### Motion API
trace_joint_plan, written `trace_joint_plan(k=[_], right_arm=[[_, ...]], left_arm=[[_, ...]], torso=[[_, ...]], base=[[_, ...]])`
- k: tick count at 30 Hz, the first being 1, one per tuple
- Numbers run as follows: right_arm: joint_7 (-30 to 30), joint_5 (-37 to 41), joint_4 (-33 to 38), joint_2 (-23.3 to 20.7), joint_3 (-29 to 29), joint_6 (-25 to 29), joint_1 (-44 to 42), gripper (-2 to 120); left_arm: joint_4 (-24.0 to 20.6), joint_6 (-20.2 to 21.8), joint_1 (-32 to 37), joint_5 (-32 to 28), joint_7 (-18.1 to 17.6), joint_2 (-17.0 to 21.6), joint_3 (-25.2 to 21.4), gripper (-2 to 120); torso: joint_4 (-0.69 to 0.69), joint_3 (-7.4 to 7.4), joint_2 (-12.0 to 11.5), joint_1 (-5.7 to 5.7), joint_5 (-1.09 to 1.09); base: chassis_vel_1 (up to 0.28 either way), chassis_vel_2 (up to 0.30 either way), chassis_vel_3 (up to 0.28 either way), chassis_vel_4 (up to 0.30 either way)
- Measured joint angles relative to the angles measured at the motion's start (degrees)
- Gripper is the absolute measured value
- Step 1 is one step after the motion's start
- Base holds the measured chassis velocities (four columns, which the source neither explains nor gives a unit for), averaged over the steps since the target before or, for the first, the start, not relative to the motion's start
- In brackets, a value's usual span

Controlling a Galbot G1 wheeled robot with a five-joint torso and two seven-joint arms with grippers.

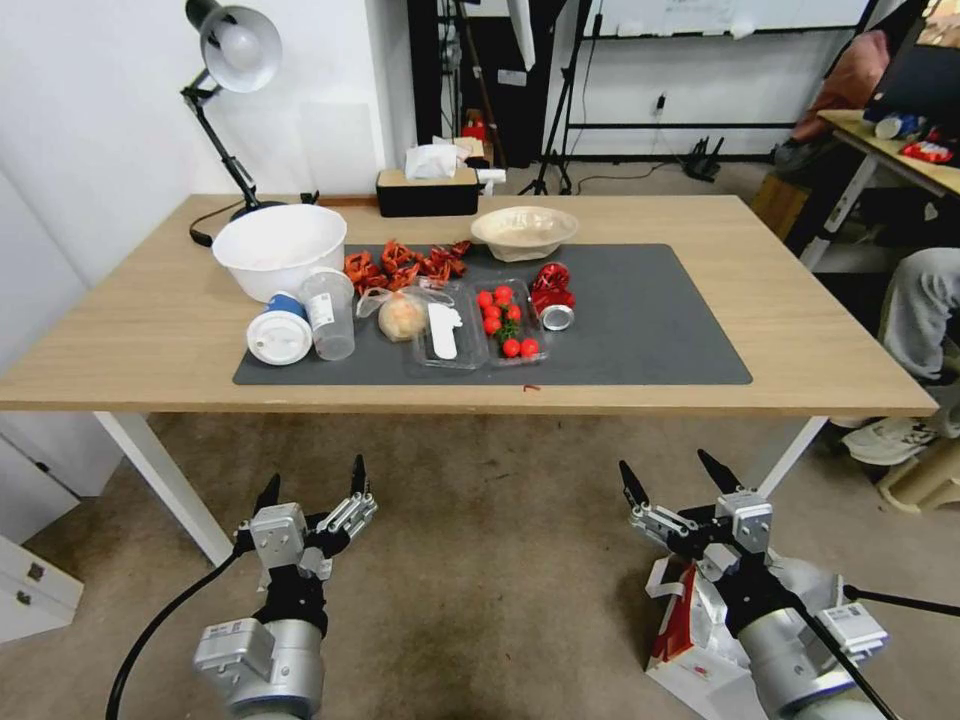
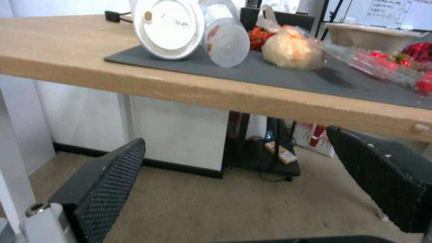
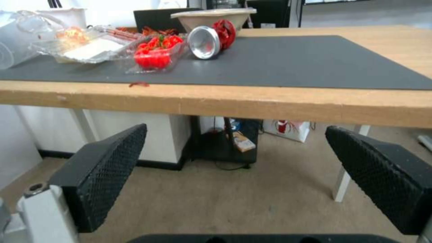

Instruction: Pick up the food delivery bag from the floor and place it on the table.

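1. Head view: both arms low in front of the bench, over the floor. Left claw hangs w/ fingers spread, nothing between them, just short of the bench's near edge.
2. Right claw also released, fingers wide apart & empty, just above the food delivery bag.
3. Bag sits on the floor at lower right, partly hidden under the right arm; red side panel & white paper visible. Not on the bench.
4. Bench top: dark grey mat w/ a big white bowl, a lidded cup on its side, a clear plastic cup, a bagged bun, a clear tray of tomatoes, a red can lying down, and a paper bowl at the mat's far edge.
5. Black tissue box & desk lamp stand at the back of the bench, off the mat.
6. Left wrist view: left claw's textured pads apart, bench edge above them, cups near that edge.
7. Right wrist view: right claw's pads apart, carpet between them; tomatoes & can above on the mat.
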Motion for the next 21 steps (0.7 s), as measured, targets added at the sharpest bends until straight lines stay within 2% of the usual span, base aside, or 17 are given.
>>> trace_joint_plan(k=[21], right_arm=[[-0.3,0.1,-0.6,-0.2,0.0,0.1,0.4,100]], left_arm=[[0.5,0.0,-0.2,0.4,0.2,0.0,-0.2,100]], torso=[[0.00,-3.11,-5.4,-2.25,0.00]], base=[[0.000,0.000,0.000,0.000]])
